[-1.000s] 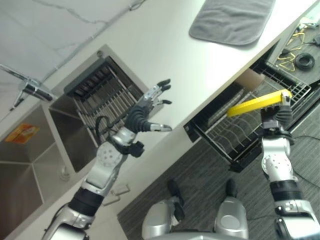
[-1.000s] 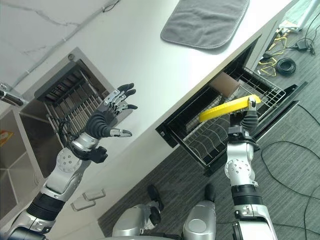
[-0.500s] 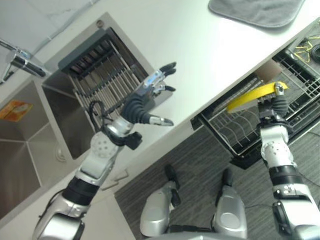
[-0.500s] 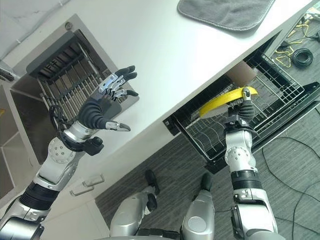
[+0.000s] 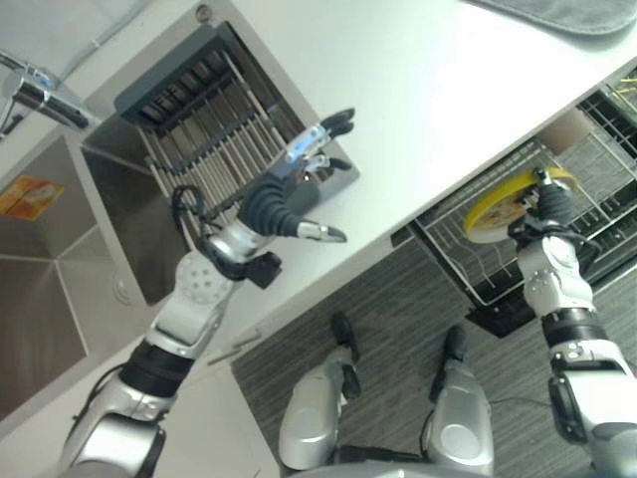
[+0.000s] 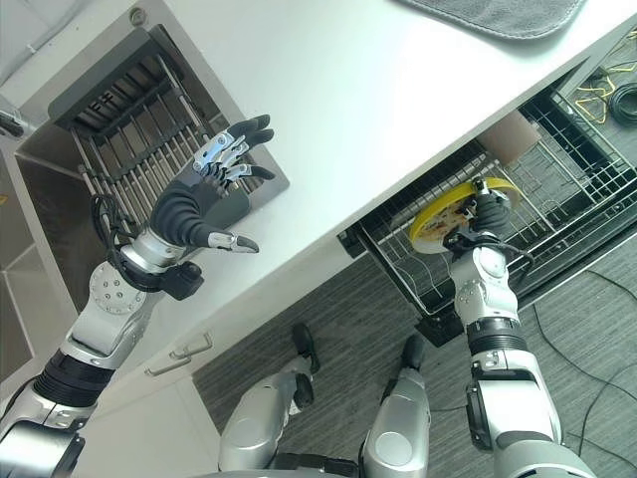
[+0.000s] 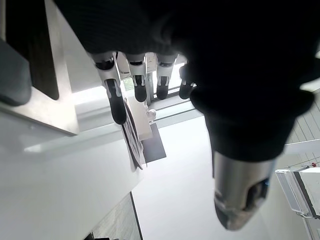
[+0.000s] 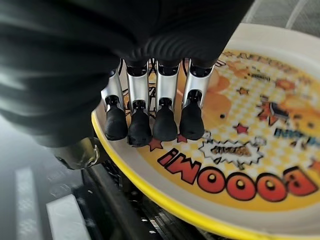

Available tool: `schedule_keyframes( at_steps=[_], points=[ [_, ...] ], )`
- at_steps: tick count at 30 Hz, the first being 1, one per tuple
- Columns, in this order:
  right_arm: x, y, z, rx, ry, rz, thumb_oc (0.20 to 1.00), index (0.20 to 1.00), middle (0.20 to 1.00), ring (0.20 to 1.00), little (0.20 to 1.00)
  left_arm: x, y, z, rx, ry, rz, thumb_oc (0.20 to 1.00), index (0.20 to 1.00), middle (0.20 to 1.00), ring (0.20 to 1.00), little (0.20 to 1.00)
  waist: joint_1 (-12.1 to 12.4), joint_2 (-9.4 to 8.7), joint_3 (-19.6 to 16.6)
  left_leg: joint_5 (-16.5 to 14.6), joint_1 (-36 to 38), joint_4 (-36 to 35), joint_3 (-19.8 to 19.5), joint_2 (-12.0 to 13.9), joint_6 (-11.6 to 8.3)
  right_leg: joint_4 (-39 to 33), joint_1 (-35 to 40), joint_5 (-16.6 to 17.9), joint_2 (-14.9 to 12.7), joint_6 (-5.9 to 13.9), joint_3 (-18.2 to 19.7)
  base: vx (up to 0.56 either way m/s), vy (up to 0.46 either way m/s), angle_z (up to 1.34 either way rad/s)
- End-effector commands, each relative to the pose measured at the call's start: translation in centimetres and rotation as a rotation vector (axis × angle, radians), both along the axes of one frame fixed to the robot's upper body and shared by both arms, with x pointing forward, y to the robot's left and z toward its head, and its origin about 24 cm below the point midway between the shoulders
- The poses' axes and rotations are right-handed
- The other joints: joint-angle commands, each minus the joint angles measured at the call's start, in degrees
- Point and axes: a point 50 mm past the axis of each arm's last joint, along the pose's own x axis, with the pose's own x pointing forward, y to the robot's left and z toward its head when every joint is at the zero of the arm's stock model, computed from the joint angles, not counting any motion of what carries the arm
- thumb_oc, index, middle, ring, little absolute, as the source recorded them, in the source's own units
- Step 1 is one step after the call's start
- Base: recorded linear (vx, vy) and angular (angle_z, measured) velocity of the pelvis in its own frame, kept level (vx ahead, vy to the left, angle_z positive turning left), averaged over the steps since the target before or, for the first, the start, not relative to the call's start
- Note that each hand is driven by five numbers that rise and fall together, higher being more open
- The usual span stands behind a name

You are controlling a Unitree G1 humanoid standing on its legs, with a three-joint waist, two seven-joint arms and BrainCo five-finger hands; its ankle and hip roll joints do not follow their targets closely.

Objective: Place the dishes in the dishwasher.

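Tilting on edge over the pulled-out wire dishwasher rack: a round yellow-rimmed plate with cartoon print, pinched at its rim by the right hand, fingers pressing its face. Hovering above the white counter: the left hand, splayed wide, holding nothing.

A kitchen: white counter, steel sink with tap, pulled-out dishwasher rack.

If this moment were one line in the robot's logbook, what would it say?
right robot hand: pinching yellow plate | plate: tilted over dishwasher rack | left robot hand: open, raised above counter | step: placing plate
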Motion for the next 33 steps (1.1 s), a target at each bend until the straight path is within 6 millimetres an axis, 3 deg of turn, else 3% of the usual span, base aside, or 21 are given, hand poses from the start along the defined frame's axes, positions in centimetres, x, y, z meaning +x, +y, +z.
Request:
schedule_keyframes(
  at_steps=[1,4,11,19,23,29,33],
  points=[
    [1.5,0.2,4.8,-0.288,-0.032,-0.014,0.200,0.200,0.200,0.200,0.200,-1.4,-0.1,2.8,-0.037,-0.139,-0.055,1.000,1.000,1.000,1.000,1.000,1.52,-0.61,-1.18,-5.64,-5.42,7.20,-4.77,1.40,-1.41,3.40,-4.54,2.82,-6.57,2.23,-4.37,0.00,0.000,0.00],
    [2.2,0.1,3.7,-0.500,0.121,-0.027,0.200,0.200,0.200,0.200,0.200,-1.2,-0.3,3.0,-0.031,-0.148,-0.065,1.000,1.000,1.000,1.000,1.000,2.32,-0.63,-1.18,-5.42,-6.65,7.17,-5.27,1.21,-1.42,3.78,-5.83,2.86,-6.50,2.20,-4.36,0.00,0.000,0.00],
    [2.6,-0.8,1.8,-0.806,0.374,-0.039,0.200,0.200,0.200,0.200,0.200,-1.0,-0.6,3.2,-0.013,-0.168,-0.083,1.000,1.000,1.000,1.000,1.000,3.95,-0.47,-1.18,-4.90,-9.11,7.29,-5.90,1.21,-1.43,4.69,-8.18,3.23,-6.97,2.27,-5.06,0.00,-0.004,0.04],
    [3.0,-1.7,1.7,-0.922,0.529,-0.061,0.200,0.200,0.200,0.200,0.200,-0.7,-1.2,3.7,0.005,-0.175,-0.110,1.000,1.000,1.000,1.000,1.000,5.84,0.57,-1.18,-4.75,-11.06,6.27,-7.31,0.80,-1.98,6.02,-10.27,2.42,-7.22,2.89,-5.10,0.03,-0.003,0.09],
    [3.4,-1.6,2.5,-0.926,0.517,-0.091,0.200,0.200,0.200,0.200,0.200,-0.7,-1.8,4.0,0.022,-0.200,-0.116,1.000,1.000,1.000,1.000,1.000,7.04,1.10,-1.18,-3.29,-13.60,5.51,-8.42,0.36,-1.32,5.34,-12.40,3.67,-6.83,2.21,-5.57,-0.01,-0.008,0.09],
    [4.5,-0.7,5.8,-0.992,0.436,-0.128,0.200,0.200,0.200,0.200,0.200,-0.5,-2.2,4.3,0.025,-0.218,-0.111,1.000,1.000,1.000,1.000,1.000,8.87,1.68,-1.18,-2.37,-16.11,4.63,-11.79,-0.82,-1.14,4.82,-14.72,4.38,-6.15,2.11,-5.23,0.00,0.006,0.00],
    [4.9,-0.2,7.9,-1.020,0.375,-0.144,0.200,0.200,0.200,0.200,0.200,-0.7,-1.8,4.5,-0.062,-0.230,-0.133,1.000,1.000,1.000,1.000,1.000,9.88,1.71,-1.18,-1.85,-17.51,3.71,-13.95,-1.62,-0.91,4.57,-16.21,4.47,-5.40,2.06,-4.97,0.00,0.020,-0.04]
  ],
)
